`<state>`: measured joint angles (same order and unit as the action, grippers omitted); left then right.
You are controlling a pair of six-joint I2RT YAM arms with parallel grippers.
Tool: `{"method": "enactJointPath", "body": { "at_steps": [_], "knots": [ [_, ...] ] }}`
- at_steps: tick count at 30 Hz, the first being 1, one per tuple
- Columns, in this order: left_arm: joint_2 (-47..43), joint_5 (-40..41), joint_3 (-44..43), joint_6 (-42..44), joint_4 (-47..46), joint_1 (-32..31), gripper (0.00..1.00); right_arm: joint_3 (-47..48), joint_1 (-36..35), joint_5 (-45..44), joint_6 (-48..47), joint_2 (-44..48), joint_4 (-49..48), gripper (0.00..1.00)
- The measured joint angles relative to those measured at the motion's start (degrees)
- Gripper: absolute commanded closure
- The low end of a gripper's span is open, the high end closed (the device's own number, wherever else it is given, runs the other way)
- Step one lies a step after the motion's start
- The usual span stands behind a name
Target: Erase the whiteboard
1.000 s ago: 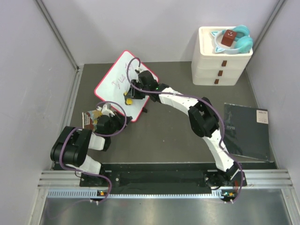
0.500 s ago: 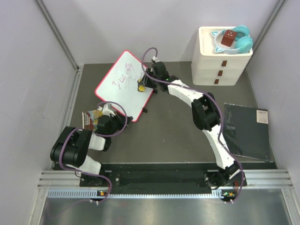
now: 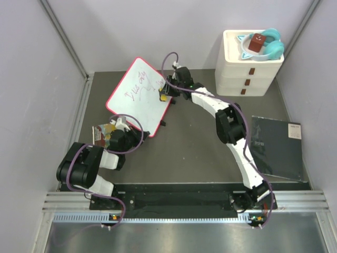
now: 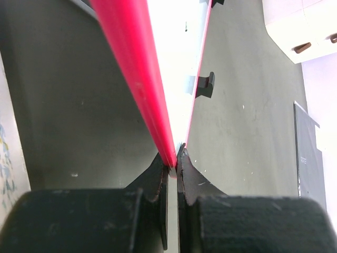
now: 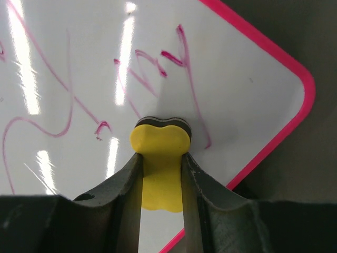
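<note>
The whiteboard (image 3: 138, 97), white with a red-pink frame and red handwriting, lies tilted at the back left of the table. My left gripper (image 3: 141, 135) is shut on its near corner; in the left wrist view the frame (image 4: 138, 84) runs edge-on into the closed jaws (image 4: 174, 161). My right gripper (image 3: 164, 95) is shut on a yellow eraser (image 5: 159, 163) with a dark felt face, pressed on the board (image 5: 237, 89) near its right corner, beside red strokes. The eraser also shows in the top view (image 3: 164, 97).
A white three-drawer unit (image 3: 247, 68) stands at the back right with a teal item and a brown block on top. A dark grey-black sheet (image 3: 276, 145) lies at the right. A small printed card (image 3: 100, 133) lies by the left gripper. Grey walls enclose the table.
My right gripper has carried the eraser from the board's middle toward its far right edge. The board's far end has swung a little. The left gripper keeps its hold.
</note>
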<state>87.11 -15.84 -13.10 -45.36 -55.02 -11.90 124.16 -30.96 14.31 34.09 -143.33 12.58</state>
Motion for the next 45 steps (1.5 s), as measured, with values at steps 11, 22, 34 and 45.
{"method": "enactJointPath", "body": {
  "at_steps": [11,22,34,45],
  "knots": [
    [-0.3,0.4,0.0,-1.0,0.7,-0.2,1.00,-3.2,-10.6,-1.1,-2.3,5.1,0.7,1.00],
    [-0.3,0.5,0.0,-0.9,1.1,-0.2,1.00,-29.9,-15.5,0.7,3.3,17.4,-12.2,1.00],
    [-0.4,0.5,0.2,0.6,1.1,-0.2,1.00,-42.2,-15.7,-4.1,10.1,21.6,-23.8,1.00],
    [-0.7,0.3,0.3,0.5,0.8,-0.2,1.00,-34.0,-9.8,-7.0,10.7,18.0,-15.8,1.00]
  ]
}}
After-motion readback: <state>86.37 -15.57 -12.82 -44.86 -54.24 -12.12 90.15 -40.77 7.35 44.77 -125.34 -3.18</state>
